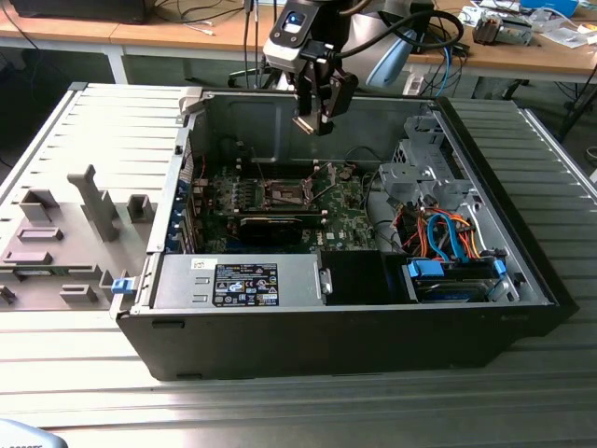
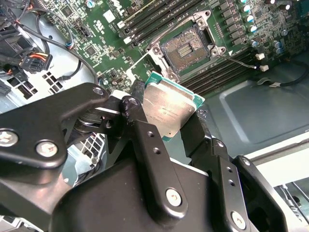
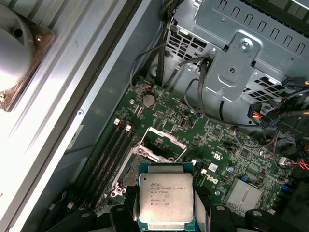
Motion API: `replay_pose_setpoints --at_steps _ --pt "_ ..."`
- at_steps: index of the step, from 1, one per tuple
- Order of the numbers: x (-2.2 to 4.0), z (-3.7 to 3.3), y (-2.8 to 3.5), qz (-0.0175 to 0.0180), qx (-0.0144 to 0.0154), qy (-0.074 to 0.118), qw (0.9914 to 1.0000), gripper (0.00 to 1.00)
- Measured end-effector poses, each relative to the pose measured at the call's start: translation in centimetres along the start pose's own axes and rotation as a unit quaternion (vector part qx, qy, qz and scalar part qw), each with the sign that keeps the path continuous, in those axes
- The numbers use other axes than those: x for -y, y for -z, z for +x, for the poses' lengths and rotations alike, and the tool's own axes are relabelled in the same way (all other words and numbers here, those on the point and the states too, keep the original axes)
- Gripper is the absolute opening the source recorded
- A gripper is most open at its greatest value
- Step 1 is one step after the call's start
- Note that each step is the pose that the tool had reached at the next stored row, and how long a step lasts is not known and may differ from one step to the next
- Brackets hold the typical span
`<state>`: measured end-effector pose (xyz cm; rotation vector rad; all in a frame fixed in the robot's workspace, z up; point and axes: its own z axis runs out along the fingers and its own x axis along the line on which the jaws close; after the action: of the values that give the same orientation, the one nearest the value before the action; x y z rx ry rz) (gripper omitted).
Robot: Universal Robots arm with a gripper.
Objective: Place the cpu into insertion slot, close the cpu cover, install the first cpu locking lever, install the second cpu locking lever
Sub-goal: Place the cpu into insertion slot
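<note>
**Being held aloft: the cpu [image 2: 169, 108] over the motherboard [image 2: 101, 29]**

The chip is pinched at its edges between the jaws of the gripper [image 1: 315, 117]. The insertion slot [image 2: 186, 48] is seen uncovered on the board, well below it.

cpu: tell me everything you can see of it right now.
The cpu is a small flat square with a silvery-grey metal top that carries faint print, ringed by a thin green board edge. The hand is shut on it, black fingers pressing two opposite edges; nothing else touches it. In the exterior view it hangs well above the motherboard. It is not seated: the insertion slot lies open and empty below it.
</note>
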<state>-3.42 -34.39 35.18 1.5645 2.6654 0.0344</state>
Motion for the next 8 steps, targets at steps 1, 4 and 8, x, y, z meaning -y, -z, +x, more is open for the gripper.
replay_pose_setpoints --at_steps 1,4,8 --pt "0.00 0.00 0.00 0.0001 0.0001 0.000 1.00000 0.55" --pt "0.00 0.00 0.00 0.0004 0.0006 -0.002 1.00000 0.55" --pt "0.00 0.00 -0.01 0.0007 0.0013 -0.003 0.99999 0.55"
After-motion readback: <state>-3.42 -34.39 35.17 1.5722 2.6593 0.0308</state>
